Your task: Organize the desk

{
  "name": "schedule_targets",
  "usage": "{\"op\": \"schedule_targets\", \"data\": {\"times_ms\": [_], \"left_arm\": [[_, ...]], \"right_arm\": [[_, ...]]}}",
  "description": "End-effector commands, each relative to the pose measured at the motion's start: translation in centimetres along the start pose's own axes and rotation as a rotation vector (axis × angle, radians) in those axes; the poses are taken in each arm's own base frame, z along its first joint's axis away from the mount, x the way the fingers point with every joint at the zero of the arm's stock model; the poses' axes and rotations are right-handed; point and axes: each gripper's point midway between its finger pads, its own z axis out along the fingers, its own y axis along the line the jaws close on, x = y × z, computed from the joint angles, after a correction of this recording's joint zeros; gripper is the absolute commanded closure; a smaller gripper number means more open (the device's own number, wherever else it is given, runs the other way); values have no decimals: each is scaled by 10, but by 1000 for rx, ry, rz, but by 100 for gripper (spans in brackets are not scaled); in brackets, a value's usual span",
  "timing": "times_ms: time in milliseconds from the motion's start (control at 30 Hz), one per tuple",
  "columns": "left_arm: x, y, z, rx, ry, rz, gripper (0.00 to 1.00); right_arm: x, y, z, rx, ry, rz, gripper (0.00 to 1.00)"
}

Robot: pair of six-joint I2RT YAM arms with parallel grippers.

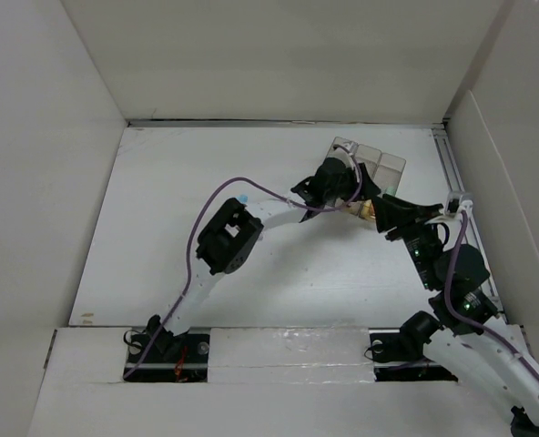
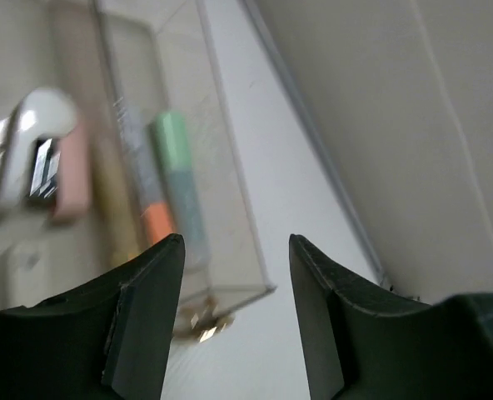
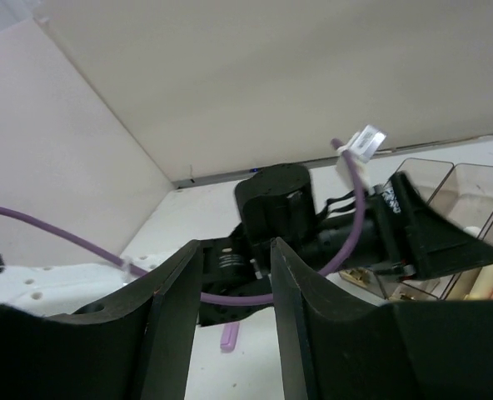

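Observation:
The desk (image 1: 188, 191) is a white tabletop between white upright panels. A translucent three-compartment bin (image 1: 371, 164) stands at its far right. My left gripper (image 1: 351, 189) hovers at the bin's near edge, open and empty. In the left wrist view its jaws (image 2: 236, 250) frame the bin's corner (image 2: 230, 250), which holds a green-teal marker (image 2: 178, 171), an orange-tipped one (image 2: 156, 221) and a pink item (image 2: 72, 167). A small gold object (image 2: 201, 325) lies on the desk by that corner. My right gripper (image 1: 379, 211) is open and empty, just right of the gold object (image 1: 368, 211).
A metal rail (image 1: 452, 173) runs along the desk's right edge. In the right wrist view, past my open jaws (image 3: 236, 250), the left arm's wrist (image 3: 280, 208) and purple cable (image 3: 346, 233) block the way; a small purple piece (image 3: 228, 337) lies on the desk beneath.

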Motion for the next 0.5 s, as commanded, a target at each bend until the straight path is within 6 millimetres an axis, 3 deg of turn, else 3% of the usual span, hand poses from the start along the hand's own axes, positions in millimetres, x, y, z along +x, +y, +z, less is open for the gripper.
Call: {"op": "schedule_targets", "data": {"times_ms": [0,33,67,100,133,167,200,233,267,300,333,367,400,467], "left_arm": [[-98,-35,-70,-1,-201,67,52],[-104,-29,-85,-22,-217,82,52],[-81,5,-102,-96,-181,71,52],[-117,-4,-135,-114,-269,81,52],[-118,5,-153,-153,-284,82,53],[-93,39,-172,-246,-242,85,53],[-115,32,-202,-292,-323,103,53],[-114,44,-220,-350,-335,115,52],[-89,77,-241,-468,-283,124,52],[-98,79,-263,-537,-331,137,51],[-94,92,-277,-592,-325,139,50],[-69,113,-290,-665,-260,139,49],[-68,120,-301,-703,-262,139,49],[-43,142,-316,-780,-212,132,48]], "right_arm": [[-15,6,-2,-22,-45,12,56],[-16,6,-3,-23,-51,17,56],[-16,6,-3,-25,-49,14,56],[-15,7,-3,-26,-47,15,56],[-14,8,-2,-32,-42,16,56],[-13,8,-2,-32,-42,16,56],[-11,8,0,-33,-37,16,56],[-7,10,3,-41,-22,14,56],[-6,11,4,-46,-15,13,55],[-3,12,5,-48,-3,13,56],[1,13,8,-54,10,12,56],[2,13,9,-52,11,13,56],[4,13,10,-53,15,12,56],[8,14,12,-59,25,13,56]]}}
